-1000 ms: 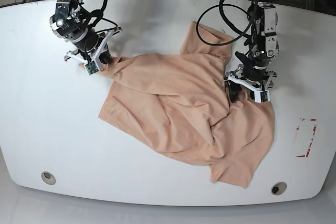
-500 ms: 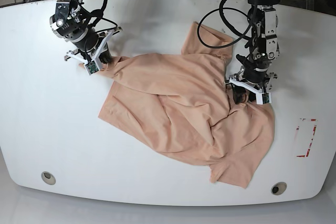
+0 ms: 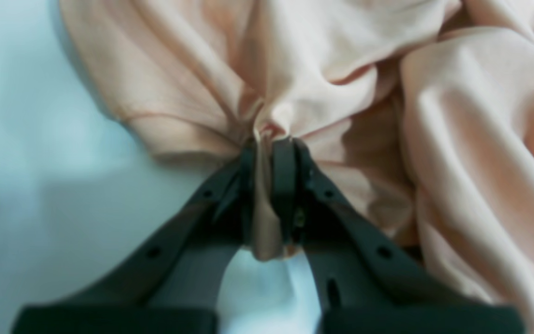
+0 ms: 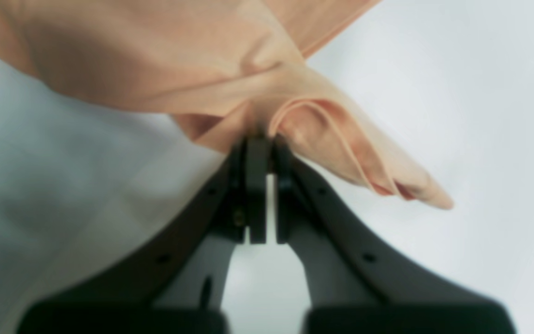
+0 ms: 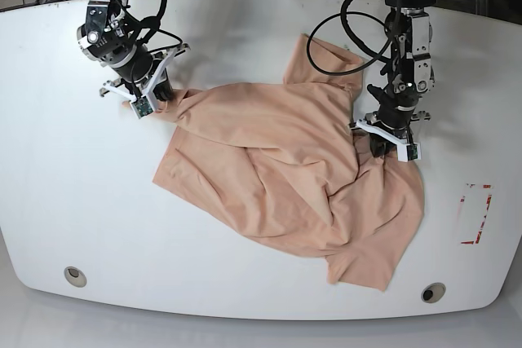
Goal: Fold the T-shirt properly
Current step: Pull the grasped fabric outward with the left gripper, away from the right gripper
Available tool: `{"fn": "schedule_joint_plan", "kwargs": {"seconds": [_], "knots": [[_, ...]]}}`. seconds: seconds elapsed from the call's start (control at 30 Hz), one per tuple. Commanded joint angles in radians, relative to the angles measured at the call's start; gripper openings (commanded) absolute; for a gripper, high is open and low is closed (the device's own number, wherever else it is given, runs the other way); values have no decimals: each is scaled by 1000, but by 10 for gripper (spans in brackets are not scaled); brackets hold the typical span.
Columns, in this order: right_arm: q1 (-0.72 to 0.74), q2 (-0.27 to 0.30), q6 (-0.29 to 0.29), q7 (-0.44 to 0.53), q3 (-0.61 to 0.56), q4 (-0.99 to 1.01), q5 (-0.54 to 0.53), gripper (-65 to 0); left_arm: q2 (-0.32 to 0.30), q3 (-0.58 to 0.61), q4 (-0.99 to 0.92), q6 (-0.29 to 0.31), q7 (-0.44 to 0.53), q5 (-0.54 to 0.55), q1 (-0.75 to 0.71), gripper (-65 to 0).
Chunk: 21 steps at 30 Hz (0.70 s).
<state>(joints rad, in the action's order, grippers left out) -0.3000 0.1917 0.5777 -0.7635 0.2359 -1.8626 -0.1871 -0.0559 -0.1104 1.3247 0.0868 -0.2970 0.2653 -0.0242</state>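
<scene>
The peach T-shirt (image 5: 285,169) lies crumpled across the middle of the white table (image 5: 73,193). At its right side my left gripper (image 5: 385,149) is shut on a bunched fold of the T-shirt (image 3: 295,93); in the left wrist view the cloth runs between the dark fingers (image 3: 285,185). At the shirt's far left corner my right gripper (image 5: 157,102) is shut on the T-shirt's edge (image 4: 295,116), whose hemmed flap sticks out to the right of the fingers (image 4: 255,185). No print shows on the cloth.
A red-outlined marking (image 5: 475,213) sits on the table near the right edge. Round holes lie at the front left (image 5: 75,275) and front right (image 5: 433,292). Cables hang behind both arms at the table's far side.
My left gripper has closed from open onto the fold at the shirt's right side and gathered the cloth. The right gripper keeps its hold at the left corner.
</scene>
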Motion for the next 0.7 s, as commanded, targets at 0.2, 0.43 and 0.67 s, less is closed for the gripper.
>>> {"fn": "schedule_joint_plan", "kwargs": {"seconds": [0.2, 0.43, 0.67], "knots": [[21, 9, 0, 16, 6, -15, -12, -649, -27, 3, 114, -1, 34, -5, -25, -649], [17, 9, -1, 16, 6, -13, -12, -649, -90, 7, 149, 0, 85, -6, -49, -648], [13, 8, 1, 15, 7, -16, -16, -646, -146, 1, 208, 2, 104, 1, -20, -644]]}}
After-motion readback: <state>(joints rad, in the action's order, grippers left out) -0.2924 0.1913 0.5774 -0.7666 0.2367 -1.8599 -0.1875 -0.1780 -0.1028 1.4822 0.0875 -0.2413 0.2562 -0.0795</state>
